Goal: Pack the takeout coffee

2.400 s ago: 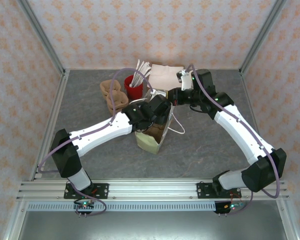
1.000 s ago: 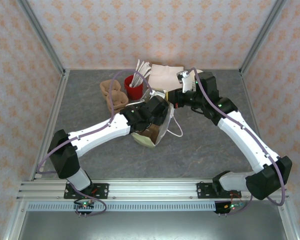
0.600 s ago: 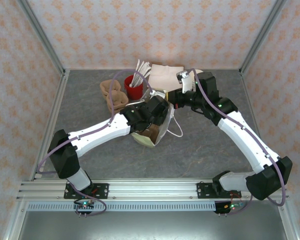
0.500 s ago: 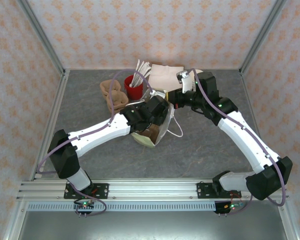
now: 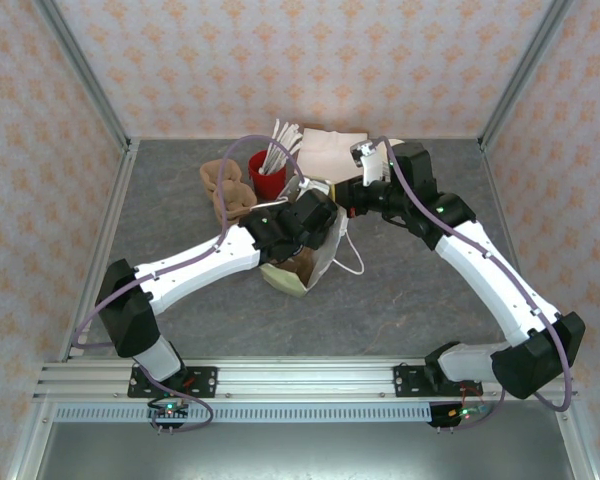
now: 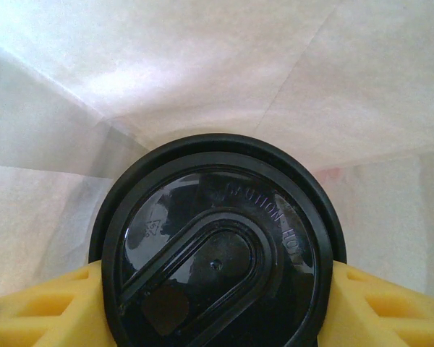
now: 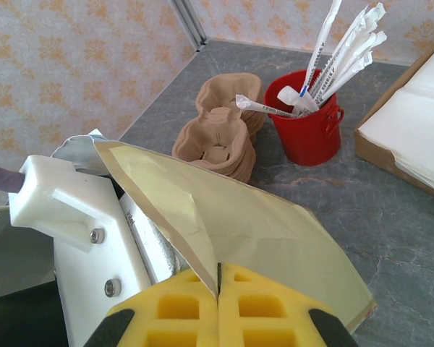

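The takeout coffee (image 6: 217,246) shows its black lid in the left wrist view. My left gripper (image 6: 217,307) is shut on it, with a yellow finger (image 6: 43,307) on each side. The cup is inside the paper bag (image 6: 202,65), whose pale walls surround it. From above, the left gripper (image 5: 308,218) reaches into the mouth of the tilted bag (image 5: 298,275). My right gripper (image 7: 218,278) is shut on the bag's upper edge (image 7: 253,224), holding it up; it stands at the bag's far right side (image 5: 346,198).
A red bucket of wrapped straws (image 5: 267,178) (image 7: 307,119) stands behind the bag. Next to the bucket lies a stack of brown pulp carriers (image 5: 228,192) (image 7: 220,134). A tray of napkins (image 5: 330,152) (image 7: 412,130) sits at the back. Open table lies in front of the bag.
Since the earliest frame the right arm has shifted and the bag has tipped a little leftward. Over the last second both arms and the bag have barely moved.
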`<state>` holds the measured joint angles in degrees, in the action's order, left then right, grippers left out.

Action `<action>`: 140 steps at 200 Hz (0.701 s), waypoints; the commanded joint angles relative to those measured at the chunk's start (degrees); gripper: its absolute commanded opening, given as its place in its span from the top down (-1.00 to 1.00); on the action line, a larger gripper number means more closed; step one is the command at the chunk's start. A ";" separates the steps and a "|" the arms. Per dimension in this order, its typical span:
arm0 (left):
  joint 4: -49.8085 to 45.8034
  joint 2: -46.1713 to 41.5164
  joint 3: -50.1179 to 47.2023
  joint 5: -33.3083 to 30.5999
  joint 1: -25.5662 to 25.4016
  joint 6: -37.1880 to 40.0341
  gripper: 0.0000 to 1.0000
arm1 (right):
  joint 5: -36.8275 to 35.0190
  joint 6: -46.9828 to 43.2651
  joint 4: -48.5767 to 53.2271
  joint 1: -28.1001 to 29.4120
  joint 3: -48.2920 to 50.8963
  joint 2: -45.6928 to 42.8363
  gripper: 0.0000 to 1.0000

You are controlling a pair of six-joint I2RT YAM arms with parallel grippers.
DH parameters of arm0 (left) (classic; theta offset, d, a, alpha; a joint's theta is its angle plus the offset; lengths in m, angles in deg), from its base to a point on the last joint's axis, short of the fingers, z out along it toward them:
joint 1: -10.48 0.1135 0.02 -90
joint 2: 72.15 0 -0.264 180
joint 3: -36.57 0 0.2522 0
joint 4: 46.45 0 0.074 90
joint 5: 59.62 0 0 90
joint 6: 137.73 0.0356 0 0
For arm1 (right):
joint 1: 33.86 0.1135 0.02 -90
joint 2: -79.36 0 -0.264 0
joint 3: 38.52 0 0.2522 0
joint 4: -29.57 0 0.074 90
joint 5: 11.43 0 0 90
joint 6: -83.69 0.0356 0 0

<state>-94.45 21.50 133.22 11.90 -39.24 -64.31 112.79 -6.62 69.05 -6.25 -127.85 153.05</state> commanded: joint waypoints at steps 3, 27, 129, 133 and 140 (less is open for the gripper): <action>-2.67 1.11 1.92 -2.83 0.42 -0.44 -0.24 | -0.77 -1.18 0.84 0.31 -2.20 0.05 1.00; -3.02 1.41 1.27 -1.89 0.48 -0.38 -0.24 | -0.73 -1.37 0.82 0.26 -2.31 0.13 1.00; -4.68 3.92 0.16 -0.17 0.49 -0.45 -0.24 | -0.14 -0.63 -0.18 0.25 -2.22 0.92 1.00; -4.54 4.00 0.12 -0.14 0.45 -0.43 -0.24 | -0.12 -0.55 -0.21 0.32 -2.21 0.98 1.00; -4.36 4.09 0.00 0.09 0.51 -0.38 -0.24 | -0.12 -0.42 -0.23 0.32 -2.09 1.02 1.00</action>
<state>-95.56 24.04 133.22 12.35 -39.24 -65.27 111.33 -7.45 70.12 -6.27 -128.05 154.34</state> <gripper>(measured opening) 0.619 0.041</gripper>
